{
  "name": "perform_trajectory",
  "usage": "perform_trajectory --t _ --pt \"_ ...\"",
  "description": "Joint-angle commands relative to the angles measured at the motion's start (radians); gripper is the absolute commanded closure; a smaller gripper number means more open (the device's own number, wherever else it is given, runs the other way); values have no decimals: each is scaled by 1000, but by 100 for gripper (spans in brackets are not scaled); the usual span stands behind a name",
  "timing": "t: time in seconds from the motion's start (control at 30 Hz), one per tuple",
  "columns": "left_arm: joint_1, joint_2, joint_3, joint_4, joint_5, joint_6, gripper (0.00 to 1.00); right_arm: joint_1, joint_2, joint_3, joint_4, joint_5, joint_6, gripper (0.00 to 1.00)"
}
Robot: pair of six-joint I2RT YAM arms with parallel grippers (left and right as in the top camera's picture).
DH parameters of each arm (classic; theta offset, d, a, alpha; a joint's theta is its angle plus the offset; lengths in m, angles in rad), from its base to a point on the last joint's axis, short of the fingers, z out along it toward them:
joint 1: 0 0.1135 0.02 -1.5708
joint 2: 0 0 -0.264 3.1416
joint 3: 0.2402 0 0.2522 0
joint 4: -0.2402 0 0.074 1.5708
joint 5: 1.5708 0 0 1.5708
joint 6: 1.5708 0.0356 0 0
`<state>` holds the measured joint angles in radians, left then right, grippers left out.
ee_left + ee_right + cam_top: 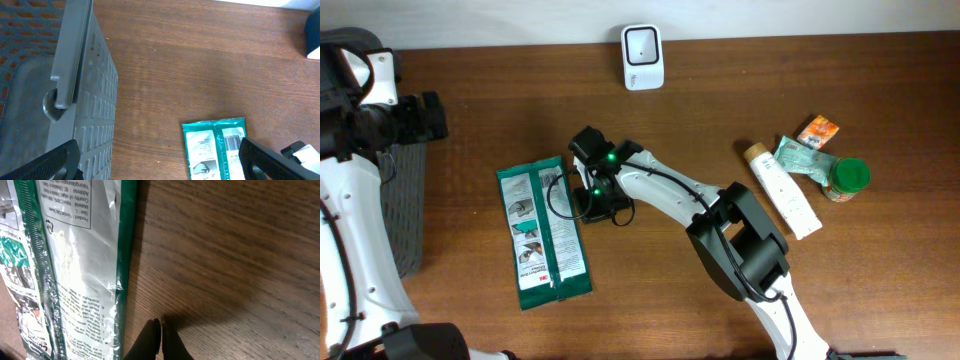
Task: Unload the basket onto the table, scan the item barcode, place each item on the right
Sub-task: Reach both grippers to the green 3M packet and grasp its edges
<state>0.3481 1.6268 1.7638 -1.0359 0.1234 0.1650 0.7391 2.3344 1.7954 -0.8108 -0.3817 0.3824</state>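
The green packet [542, 232] lies flat toward the table's [840, 290] left edge, so pick-up is the step in hand. The right pincer [161, 337] is pressed together just beside the packet's edge (seemingly pinching nothing), and the left pincer [160, 165] is spread wide. Next, I judge: open, grip that edge and carry it to the scanner [642, 57] at the far edge.

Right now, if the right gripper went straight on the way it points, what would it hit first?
Probably bare table, just beside the packet's green edge. The shut right gripper looks aimed at wood, not the packet, though depth is unclear.
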Motion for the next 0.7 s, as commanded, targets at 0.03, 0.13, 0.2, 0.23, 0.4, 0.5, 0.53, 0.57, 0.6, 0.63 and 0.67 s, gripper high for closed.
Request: perform_trajectory --t 0.03,0.13,0.2,0.23,0.4,0.5,0.53,0.57,0.6,0.63,0.67 --pt "2 -11 6 1 0 13 1 -7 41 4 2 50 -11 96" --pt "2 -11 6 1 0 13 1 -7 41 4 2 50 -11 96" --pt "2 -11 6 1 0 13 1 -7 41 6 3 46 -11 96" --pt "2 -11 6 1 0 13 1 -7 41 11 3 38 -12 96" --pt "2 -11 6 1 0 13 1 -26 41 26 6 -55 -56 96" --pt "2 -11 6 1 0 13 1 -80 39 31 6 -209 -142 95" --pt "2 -11 6 1 0 13 1 -106 31 31 -2 -250 -170 95" --pt "2 -11 6 1 0 13 1 -134 13 31 -5 -285 -204 95" --pt "2 -11 6 3 26 3 1 -151 -6 31 -13 -292 -223 95" --pt "2 -11 6 3 85 1 1 -164 -28 31 -25 -291 -249 95" --pt "2 -11 6 -4 129 1 1 -178 -61 31 -44 -285 -275 95"
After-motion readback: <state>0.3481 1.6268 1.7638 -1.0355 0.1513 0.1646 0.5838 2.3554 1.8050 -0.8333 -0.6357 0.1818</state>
